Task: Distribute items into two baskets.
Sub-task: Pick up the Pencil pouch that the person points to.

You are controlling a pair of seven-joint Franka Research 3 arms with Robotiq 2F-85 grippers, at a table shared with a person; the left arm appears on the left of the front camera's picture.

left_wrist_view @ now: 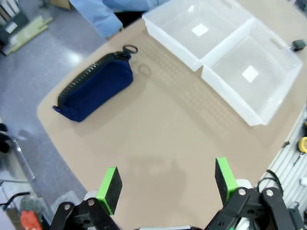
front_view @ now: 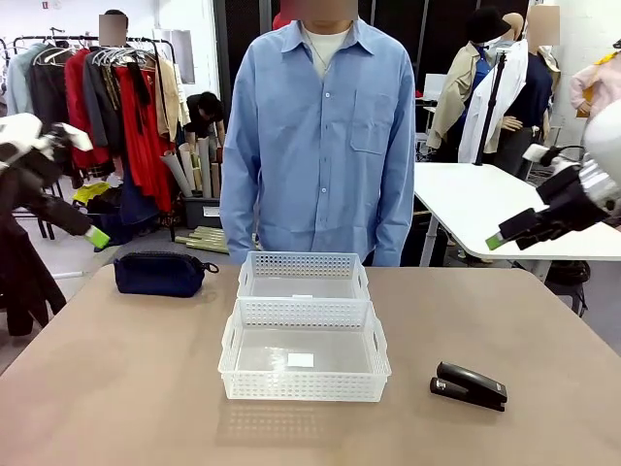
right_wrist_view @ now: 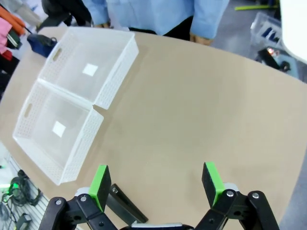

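- On the tan table (front_view: 116, 388), around its middle, the wider basket (front_view: 304, 393) sits nearer the robot, its far long side touching the smaller basket (front_view: 303, 264).
- Navy zippered pouch (front_view: 158, 274) lies at the far left, apart from both baskets.
- Left gripper (left_wrist_view: 167, 179) hangs above the table's left side, jaws wide apart.
- Right gripper (right_wrist_view: 156, 183) hangs on the right, equally spread.
- Black stapler (front_view: 470, 385) lies right of the wider basket; the dark bar low in the right wrist view is probably it.
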